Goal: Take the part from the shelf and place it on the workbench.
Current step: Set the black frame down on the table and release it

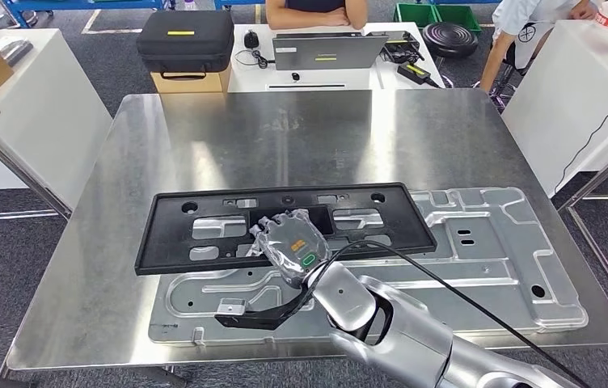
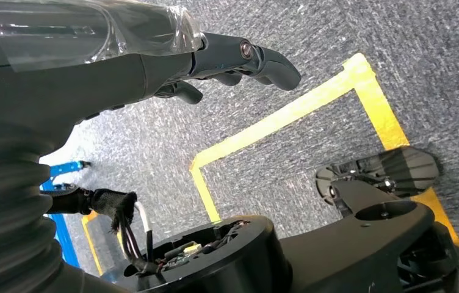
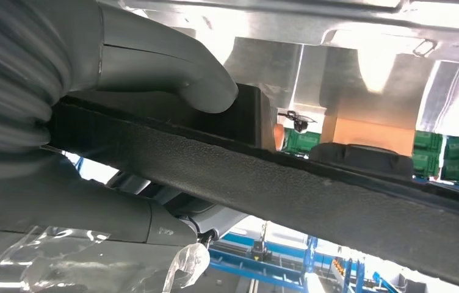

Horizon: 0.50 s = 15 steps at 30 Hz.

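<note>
— Holding the black part (image 1: 285, 225) by its near long edge, is it? How does the right hand (image 1: 291, 246) sit on it?

— Thumb (image 3: 172, 76) under one face, the fingers (image 3: 93, 210) on the other, the edge pinched between them. That is plain in the right wrist view. The part itself is over the middle of the desk (image 1: 204, 129), lying across the far side of the silver stamped panel (image 1: 479, 267) that sits along the desk's near edge.

— Is it down yet?

— I cannot tell whether it rests on the panel or hangs just above it. I would judge the placing nearly done.

— So how to finish well?

— Keep the frame level along its length, since it is long and thin and held at one spot; a tilt would let one end strike first. Lower it gently, then spread the fingers and draw the hand back toward the near edge without dragging the part.

— And the left hand (image 2: 154, 55)?

— It hangs over the floor (image 2: 337, 43), fingers loosely curled, holding nothing. Leave it there.
</note>
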Each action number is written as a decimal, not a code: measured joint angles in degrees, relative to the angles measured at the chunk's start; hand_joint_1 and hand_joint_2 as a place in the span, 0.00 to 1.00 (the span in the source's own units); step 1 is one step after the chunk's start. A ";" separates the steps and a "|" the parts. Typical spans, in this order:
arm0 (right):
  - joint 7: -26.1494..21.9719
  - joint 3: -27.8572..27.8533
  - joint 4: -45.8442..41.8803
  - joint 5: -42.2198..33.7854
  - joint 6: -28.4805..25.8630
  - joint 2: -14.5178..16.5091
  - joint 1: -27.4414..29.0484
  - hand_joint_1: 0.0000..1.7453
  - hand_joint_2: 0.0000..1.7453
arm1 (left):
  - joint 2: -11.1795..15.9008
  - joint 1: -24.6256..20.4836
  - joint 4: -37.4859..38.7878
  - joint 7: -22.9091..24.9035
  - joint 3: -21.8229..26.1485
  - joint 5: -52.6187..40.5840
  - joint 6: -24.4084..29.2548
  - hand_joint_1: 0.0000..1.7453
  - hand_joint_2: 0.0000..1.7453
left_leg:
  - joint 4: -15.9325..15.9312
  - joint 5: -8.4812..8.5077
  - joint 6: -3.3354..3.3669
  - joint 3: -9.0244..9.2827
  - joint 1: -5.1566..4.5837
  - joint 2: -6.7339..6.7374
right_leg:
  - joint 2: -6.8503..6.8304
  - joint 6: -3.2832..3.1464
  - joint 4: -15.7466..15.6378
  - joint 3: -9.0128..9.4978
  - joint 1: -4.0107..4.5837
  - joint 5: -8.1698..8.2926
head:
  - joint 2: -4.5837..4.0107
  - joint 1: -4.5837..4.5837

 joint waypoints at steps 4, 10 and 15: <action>-0.04 0.04 0.01 0.00 0.00 -0.01 -0.06 1.00 1.00 | 0.00 0.14 0.00 0.35 0.00 -0.20 -0.10 0.00 1.00 | 0.00 -1.86 -0.68 2.15 -0.13 -0.32 | 0.04 -0.85 -14.24 4.92 0.19 9.36 | 0.00 -0.04; -0.05 0.08 0.02 -0.03 0.00 -0.02 -0.19 0.00 1.00 | 0.02 0.24 0.00 -2.14 -0.05 -1.68 0.26 0.00 1.00 | -0.08 -2.29 -1.38 2.30 -0.23 -0.29 | 0.38 -1.28 -17.66 6.01 0.47 9.55 | 0.00 -0.04; -0.04 0.07 0.02 -0.18 0.00 -0.13 -0.27 0.00 1.00 | 0.02 0.18 0.00 -2.38 -0.21 -2.36 1.01 0.00 1.00 | -1.10 -2.33 -1.37 2.63 -0.13 -0.25 | 0.52 -1.59 -17.68 5.91 0.61 9.30 | 0.00 -0.01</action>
